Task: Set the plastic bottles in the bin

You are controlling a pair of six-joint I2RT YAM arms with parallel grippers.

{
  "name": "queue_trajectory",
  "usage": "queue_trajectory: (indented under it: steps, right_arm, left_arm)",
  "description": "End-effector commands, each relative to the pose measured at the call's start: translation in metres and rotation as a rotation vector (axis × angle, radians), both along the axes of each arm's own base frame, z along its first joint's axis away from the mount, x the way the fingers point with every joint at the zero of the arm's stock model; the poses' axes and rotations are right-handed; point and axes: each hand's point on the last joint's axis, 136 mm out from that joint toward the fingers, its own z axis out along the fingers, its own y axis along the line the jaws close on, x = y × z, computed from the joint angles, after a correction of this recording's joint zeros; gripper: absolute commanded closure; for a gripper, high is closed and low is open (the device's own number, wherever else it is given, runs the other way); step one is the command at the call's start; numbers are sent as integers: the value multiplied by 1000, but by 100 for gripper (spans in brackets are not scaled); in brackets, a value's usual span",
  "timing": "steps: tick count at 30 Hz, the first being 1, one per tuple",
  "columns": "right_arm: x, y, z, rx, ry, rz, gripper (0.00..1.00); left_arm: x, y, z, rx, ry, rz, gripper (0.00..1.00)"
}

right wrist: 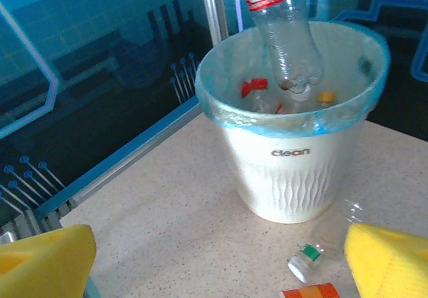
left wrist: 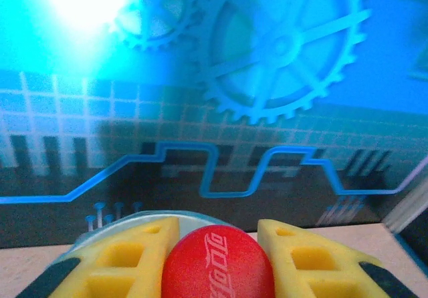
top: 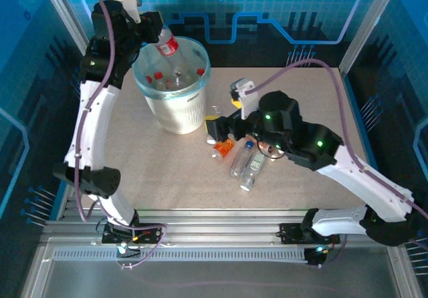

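Trainer: Coca-Cola bottle (top: 167, 44) hangs cap-up over the bin (top: 175, 114), left gripper (left wrist: 217, 231) clamped shut on its red cap (left wrist: 217, 271).
Trainee: Base sits within the rim; does a straight release suffice?
Trainer: Probably, if centred. Meanwhile the right gripper (right wrist: 214, 261), jaws wide and empty, hovers well above loose bottles (top: 244, 161) at the bin's four o'clock.

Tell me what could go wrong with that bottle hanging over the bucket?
The left gripper holds the red-capped bottle tilted near the rim of the bin; let go, it might clip the rim and tumble out. The open right gripper sits well above the loose bottles on the table; a nudge could roll them away.
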Motion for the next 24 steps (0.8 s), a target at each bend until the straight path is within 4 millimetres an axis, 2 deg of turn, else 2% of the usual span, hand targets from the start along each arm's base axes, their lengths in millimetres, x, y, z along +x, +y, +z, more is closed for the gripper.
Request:
queue_trajectory:
  steps: [1, 9, 14, 18, 24]
  right_arm:
    - [0, 16, -4, -2, 58, 52, 4]
    - [9, 36, -17, -48, 97, 83, 5]
    - [14, 40, -23, -68, 105, 80, 5]
    - [16, 42, -32, -74, 130, 75, 6]
    - [18, 43, -43, -79, 163, 70, 6]
  left_arm:
    - [13, 29, 8, 59, -40, 85, 100]
    - [64, 44, -44, 221, -5, 129, 100]
    - [84, 39, -75, 319, -15, 100, 100]
    - [91, 31, -108, 368, 20, 58, 100]
    - [91, 12, -164, 349, 92, -52, 100]
